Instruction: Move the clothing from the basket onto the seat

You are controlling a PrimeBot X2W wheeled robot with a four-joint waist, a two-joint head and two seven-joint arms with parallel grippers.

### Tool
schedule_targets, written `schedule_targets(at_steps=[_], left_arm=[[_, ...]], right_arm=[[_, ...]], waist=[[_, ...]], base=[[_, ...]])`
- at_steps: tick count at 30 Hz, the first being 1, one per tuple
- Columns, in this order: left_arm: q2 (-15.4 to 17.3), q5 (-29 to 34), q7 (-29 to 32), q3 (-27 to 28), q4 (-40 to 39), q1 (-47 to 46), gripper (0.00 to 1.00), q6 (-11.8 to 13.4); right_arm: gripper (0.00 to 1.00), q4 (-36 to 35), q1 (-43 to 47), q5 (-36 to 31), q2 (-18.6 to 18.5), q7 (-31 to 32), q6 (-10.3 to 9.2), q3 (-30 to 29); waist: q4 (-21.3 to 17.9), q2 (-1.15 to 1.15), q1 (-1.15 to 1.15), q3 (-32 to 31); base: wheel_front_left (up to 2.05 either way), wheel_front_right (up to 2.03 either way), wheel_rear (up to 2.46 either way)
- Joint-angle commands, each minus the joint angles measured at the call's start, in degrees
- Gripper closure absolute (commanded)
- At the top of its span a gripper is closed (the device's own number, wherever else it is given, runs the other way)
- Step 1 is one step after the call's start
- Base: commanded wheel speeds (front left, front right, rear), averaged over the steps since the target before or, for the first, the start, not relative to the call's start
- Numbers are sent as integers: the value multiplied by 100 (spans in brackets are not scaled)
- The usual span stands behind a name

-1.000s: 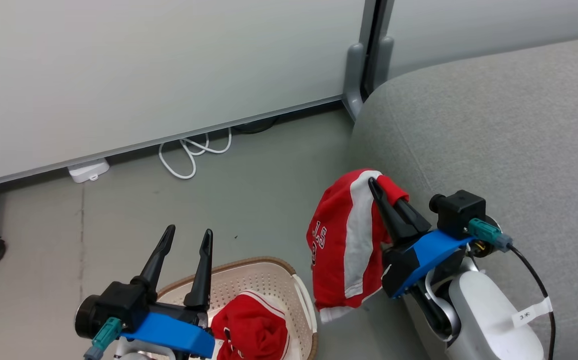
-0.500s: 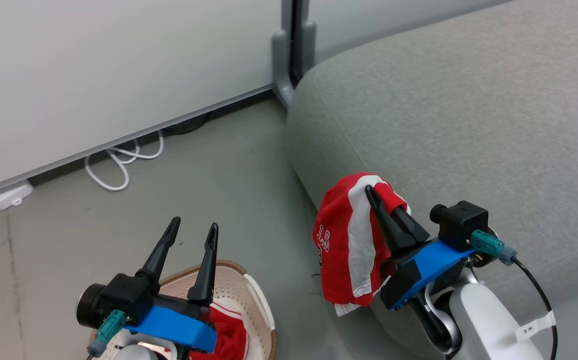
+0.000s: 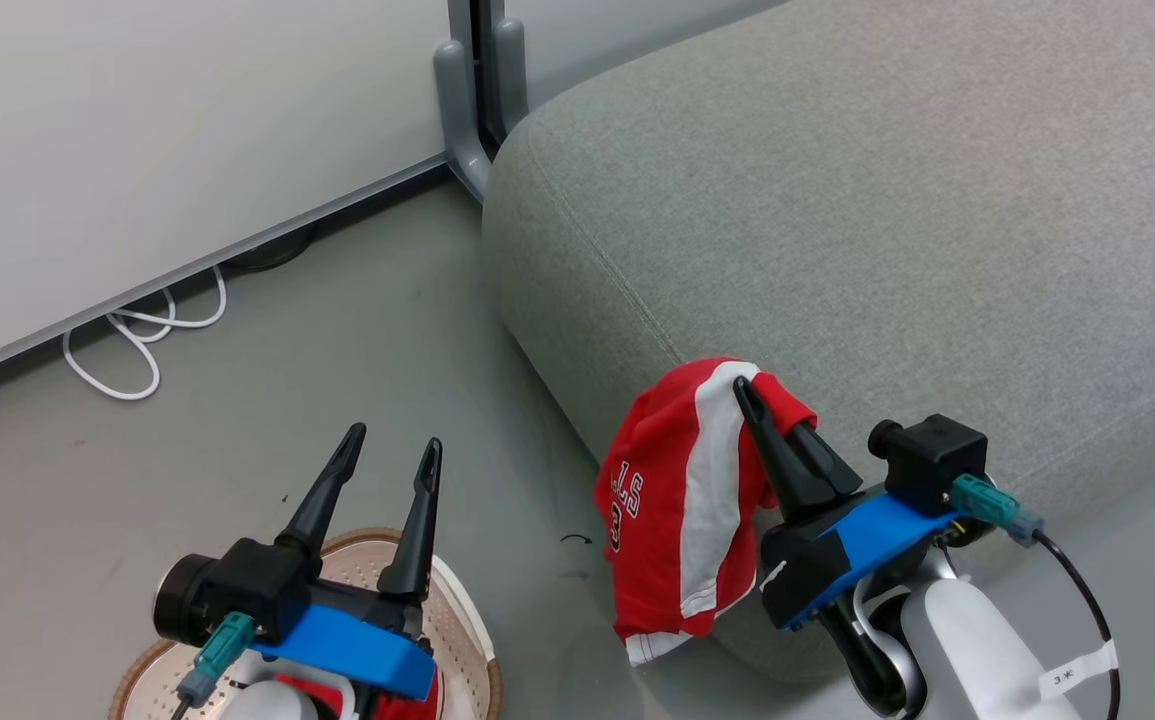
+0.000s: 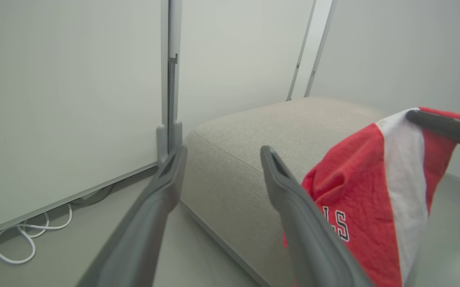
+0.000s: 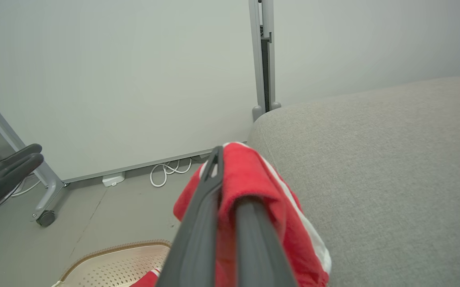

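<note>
1. Floor [image 3: 337, 330] = plain grey. Pale wall panels [image 3: 137, 120] behind it, w/ a grey post [image 3: 462, 100] where two of them meet and a white cable [image 3: 137, 340] looped at the base. Seat [image 3: 887, 200] takes the right side: light grey fabric, rounded corner, one seam.
2. Basket [image 3: 457, 630] is cut off at the bottom of head view and my left gripper [image 3: 394, 440] sits over it, so the 2nd garment [image 3: 407, 706] inside is just a red sliver. Can't tell if the held garment [image 3: 682, 500] touches the seat's side. Its lettering is only partly readable.
3. Right gripper [image 3: 742, 385] is clenched on the held garment's top fold, beside the seat's near corner, above the floor. It hangs straight down, long axis vertical, white stripe top to bottom, white hem lowest.
4. Left gripper is spread wide, nothing in it.
</note>
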Motion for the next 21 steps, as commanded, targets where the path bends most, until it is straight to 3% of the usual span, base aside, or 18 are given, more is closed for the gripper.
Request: schedule_targets(at_steps=[1,14,21], left_arm=[[37,-9,-27,20,-22,-64,0,-5],[128,52,-27,0,-103,-193,0,-5],[285,141,-26,-47,-254,-447,0,-5]], right_arm=[[100,-43,77,42,14,-38,3,-4],[100,50,-536,153,12,-157,3,-467],[100,481,-1692,150,9,-300,3,-1277]], waist=[[-12,0,0,12],[119,0,0,323],[297,0,0,940]], base=[[0,0,0],[0,0,0],[0,0,0]])
